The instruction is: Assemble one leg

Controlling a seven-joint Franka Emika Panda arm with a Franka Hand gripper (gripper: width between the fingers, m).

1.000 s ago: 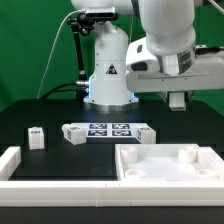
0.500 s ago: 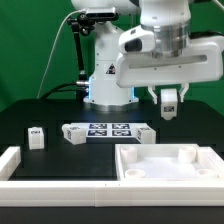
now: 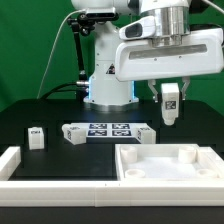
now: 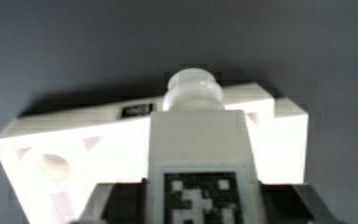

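Observation:
My gripper (image 3: 170,93) is shut on a leg (image 3: 170,105), a small white post with a black-and-white tag, and holds it upright in the air above the large white tray-like piece (image 3: 165,162). In the wrist view the leg (image 4: 197,125) runs out from between the dark fingers (image 4: 119,203), its rounded peg end pointing at the tray-like piece (image 4: 60,140) below. The gripper (image 4: 202,208) clamps the tagged end. Another leg (image 3: 36,137) stands alone on the table at the exterior view's left.
The marker board (image 3: 108,130) lies mid-table, with small white blocks at its two ends (image 3: 73,133) (image 3: 146,135). A white fence (image 3: 12,165) runs along the exterior view's left and front edges. The robot base (image 3: 108,75) stands behind.
The wrist has turned and come up a little. The held leg shifted slightly to the exterior view's left, went from tilted to upright, and now shows fully.

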